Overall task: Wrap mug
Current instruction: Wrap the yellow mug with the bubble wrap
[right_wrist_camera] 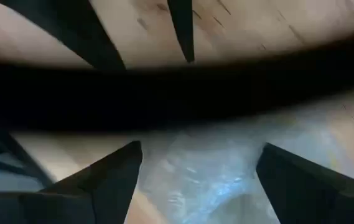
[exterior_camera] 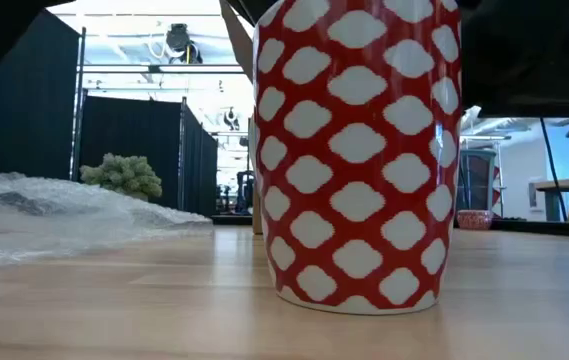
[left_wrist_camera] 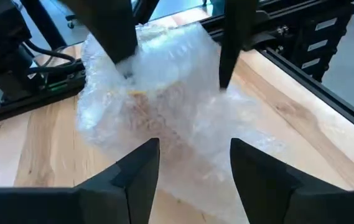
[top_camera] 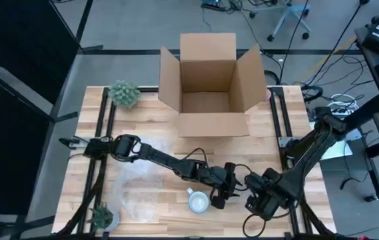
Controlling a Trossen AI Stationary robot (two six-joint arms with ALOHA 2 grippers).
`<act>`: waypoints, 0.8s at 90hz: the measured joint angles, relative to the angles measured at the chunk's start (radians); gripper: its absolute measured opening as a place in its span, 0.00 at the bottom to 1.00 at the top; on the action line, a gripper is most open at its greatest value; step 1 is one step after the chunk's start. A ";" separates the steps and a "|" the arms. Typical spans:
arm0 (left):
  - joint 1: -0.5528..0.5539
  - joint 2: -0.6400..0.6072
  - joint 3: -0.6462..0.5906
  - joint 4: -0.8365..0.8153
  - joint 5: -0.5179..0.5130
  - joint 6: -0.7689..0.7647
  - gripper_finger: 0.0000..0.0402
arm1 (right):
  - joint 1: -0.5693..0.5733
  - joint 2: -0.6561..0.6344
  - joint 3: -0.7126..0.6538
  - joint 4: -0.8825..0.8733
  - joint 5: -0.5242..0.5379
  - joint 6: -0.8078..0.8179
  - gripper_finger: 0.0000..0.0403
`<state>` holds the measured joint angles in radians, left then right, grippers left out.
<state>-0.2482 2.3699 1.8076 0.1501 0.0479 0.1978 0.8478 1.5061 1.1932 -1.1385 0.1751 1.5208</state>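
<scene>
The mug (top_camera: 198, 201) stands upright on its base near the table's front edge; the low view shows it close up, red with white patches (exterior_camera: 356, 150). A crumpled sheet of clear bubble wrap (top_camera: 136, 187) lies flat on the wood to its left, and the left wrist view shows it ahead of the fingers (left_wrist_camera: 158, 93). My left gripper (top_camera: 217, 195) hovers just right of the mug, open (left_wrist_camera: 192, 168), with nothing between its fingers. My right gripper (top_camera: 259, 205) is farther right, open wide (right_wrist_camera: 198, 180), and holds nothing.
An open cardboard box (top_camera: 209, 83) stands at the table's far middle. One small green plant (top_camera: 124, 93) sits at the far left and another (top_camera: 101, 215) at the near left corner. Black rails (top_camera: 104, 133) run along both sides of the table.
</scene>
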 joint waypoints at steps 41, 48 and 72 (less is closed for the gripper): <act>0.000 0.000 0.000 -0.004 0.000 0.000 0.45 | 0.021 -0.076 0.054 -0.229 0.006 0.141 0.73; 0.000 0.000 0.000 -0.004 0.000 0.000 0.45 | 0.020 -0.046 0.035 -0.142 0.008 0.104 0.73; 0.000 0.000 0.000 -0.006 0.000 -0.001 0.45 | 0.017 0.094 -0.037 -0.140 -0.007 0.110 0.73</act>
<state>-0.2481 2.3699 1.8076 0.1440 0.0479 0.1967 0.8650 1.5999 1.1566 -1.2783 0.1681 1.6306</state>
